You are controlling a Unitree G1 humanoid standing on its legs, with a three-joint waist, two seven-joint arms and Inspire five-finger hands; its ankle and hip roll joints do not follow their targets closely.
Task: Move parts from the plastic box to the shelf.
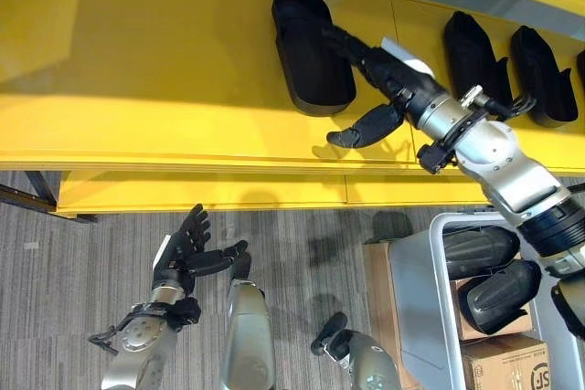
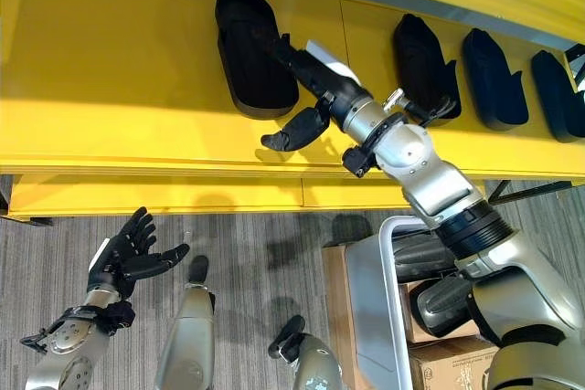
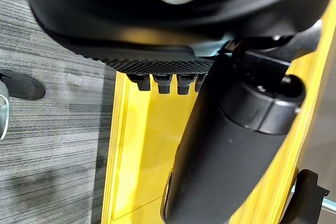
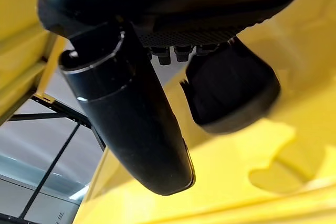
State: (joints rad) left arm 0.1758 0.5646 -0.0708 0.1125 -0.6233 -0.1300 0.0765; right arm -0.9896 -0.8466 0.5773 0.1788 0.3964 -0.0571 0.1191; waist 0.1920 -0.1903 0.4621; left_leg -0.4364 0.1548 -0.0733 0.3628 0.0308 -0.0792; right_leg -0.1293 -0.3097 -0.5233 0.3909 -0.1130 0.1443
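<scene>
While right hand (image 1: 388, 75) lies fingers straight against black part (image 1: 309, 47) on shelf (image 1: 137, 61) — thumb apart; left hand (image 1: 187, 248) open, low.

matt black moulded parts (image 1: 311, 52) on smooth, semi-gloss yellow shelf (image 1: 137, 61). pale grey smooth plastic box (image 1: 416, 299), brown cardboard carton (image 1: 507, 363) beside it. grey ribbed carpet floor (image 1: 73, 271). glossy black thumb on right hand (image 4: 136, 119).

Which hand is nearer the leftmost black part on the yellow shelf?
The right hand. Its fingers lie against the leftmost black part on the yellow shelf, thumb spread beside it. The left hand hangs open low over the floor, well off the shelf.
</scene>
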